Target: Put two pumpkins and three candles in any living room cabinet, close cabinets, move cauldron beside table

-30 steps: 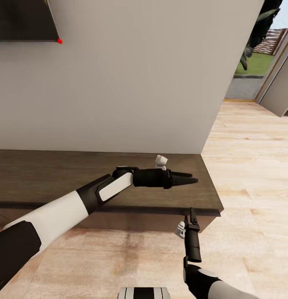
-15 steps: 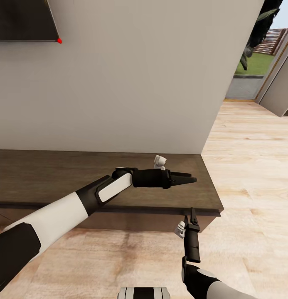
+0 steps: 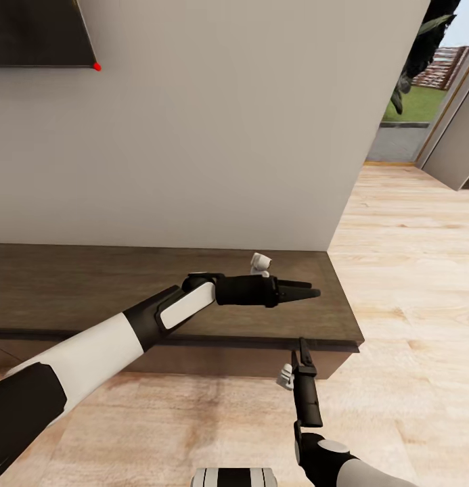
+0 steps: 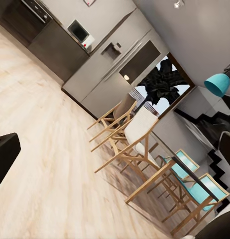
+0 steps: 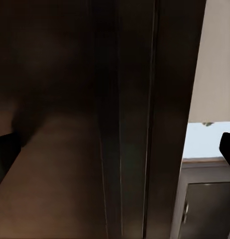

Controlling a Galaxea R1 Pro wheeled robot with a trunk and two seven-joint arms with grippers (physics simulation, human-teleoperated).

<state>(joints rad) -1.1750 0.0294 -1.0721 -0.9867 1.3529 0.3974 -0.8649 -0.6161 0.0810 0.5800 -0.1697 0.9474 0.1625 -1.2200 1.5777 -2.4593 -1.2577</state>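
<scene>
1. The cabinet, long, low, dark brown wood grain, runs along the foot of a plain grey wall; its top is bare where visible and its front is shut along the stretch I can see.
2. The left gripper hangs just above the cabinet top near its right-hand end, pointing sideways toward the open floor. Fingers stand apart, open.
3. The right gripper points up at the cabinet's front edge, right at the lip under the top. In the head view the fingers look as one thin blade; in the right wrist view two dark tips sit at opposite edges, so I cannot tell the gap.
4. A black TV corner shows high on the wall.
5. Light plank floor stretches right toward a doorway with grass beyond.
6. The left wrist view shows wooden chairs and grey kitchen units.
</scene>
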